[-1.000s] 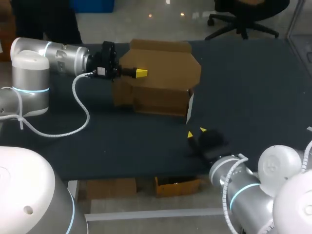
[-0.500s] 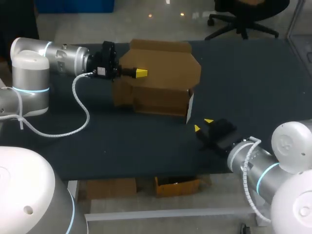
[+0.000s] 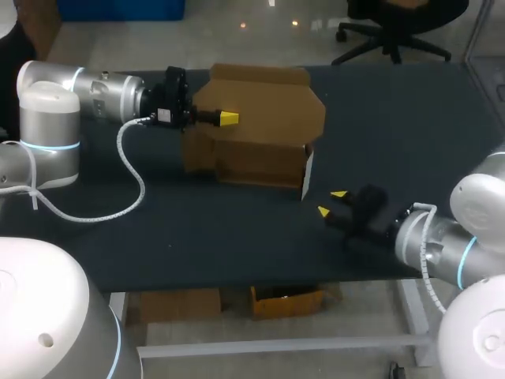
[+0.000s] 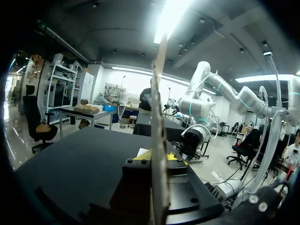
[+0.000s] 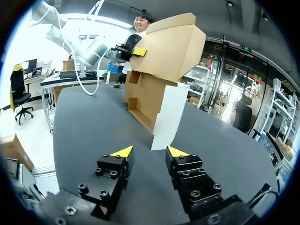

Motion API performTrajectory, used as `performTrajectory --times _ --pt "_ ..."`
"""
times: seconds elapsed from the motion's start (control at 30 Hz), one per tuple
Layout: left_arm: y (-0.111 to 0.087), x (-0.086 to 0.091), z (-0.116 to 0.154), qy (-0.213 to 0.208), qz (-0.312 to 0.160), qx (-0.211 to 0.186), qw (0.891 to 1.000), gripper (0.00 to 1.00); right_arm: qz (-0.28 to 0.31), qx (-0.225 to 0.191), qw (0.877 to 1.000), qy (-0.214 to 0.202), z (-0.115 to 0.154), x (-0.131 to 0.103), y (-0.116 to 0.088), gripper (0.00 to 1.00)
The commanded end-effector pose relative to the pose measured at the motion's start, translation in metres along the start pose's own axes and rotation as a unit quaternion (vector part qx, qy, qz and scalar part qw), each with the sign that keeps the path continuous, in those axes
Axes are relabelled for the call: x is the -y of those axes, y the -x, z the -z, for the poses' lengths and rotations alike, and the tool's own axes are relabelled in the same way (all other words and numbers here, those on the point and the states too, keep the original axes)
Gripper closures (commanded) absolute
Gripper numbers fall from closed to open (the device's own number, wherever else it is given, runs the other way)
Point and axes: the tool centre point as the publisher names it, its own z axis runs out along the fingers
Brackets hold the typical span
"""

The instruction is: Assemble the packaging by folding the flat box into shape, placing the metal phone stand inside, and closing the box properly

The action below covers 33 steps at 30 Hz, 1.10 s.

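Note:
The brown cardboard box (image 3: 264, 130) stands half folded at the table's back middle, open side toward the front, with a white flap (image 3: 306, 175) hanging at its front right corner. My left gripper (image 3: 227, 118) is shut on the box's upper left flap, which shows edge-on as a cardboard flap (image 4: 159, 117) between the left gripper (image 4: 158, 157) fingers. My right gripper (image 3: 330, 204) rests low over the table, front right of the box, open and holding nothing. From the right gripper (image 5: 149, 151), the box (image 5: 161, 51) and white flap (image 5: 166, 117) lie just ahead. No phone stand is in sight.
The dark table (image 3: 197, 229) stretches bare to the left front and to the right of the box. Its front edge runs close behind my right gripper. A white cable (image 3: 130, 170) loops from my left arm over the table's left side.
My right arm has swung to the right, and its gripper has shifted right and slightly toward the table's back. The left arm and box have kept still.

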Motion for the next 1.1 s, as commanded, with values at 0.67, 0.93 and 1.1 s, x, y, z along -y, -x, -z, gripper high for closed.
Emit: performTrajectory --times 0.67,0.93,1.1 --pt "0.001 -0.003 0.0 0.001 0.0 -0.001 1.0 1.0 -0.007 -0.075 0.997 -0.001 -0.007 -0.003 0.003 0.53" --pt "0.001 -0.003 0.0 0.001 0.0 -0.001 1.0 1.0 0.01 -0.084 0.996 -0.005 -0.008 -0.007 0.011 0.58" --pt "0.001 -0.003 0.0 0.001 0.0 -0.001 1.0 1.0 0.059 -0.129 0.99 -0.006 -0.011 -0.013 0.019 0.55"
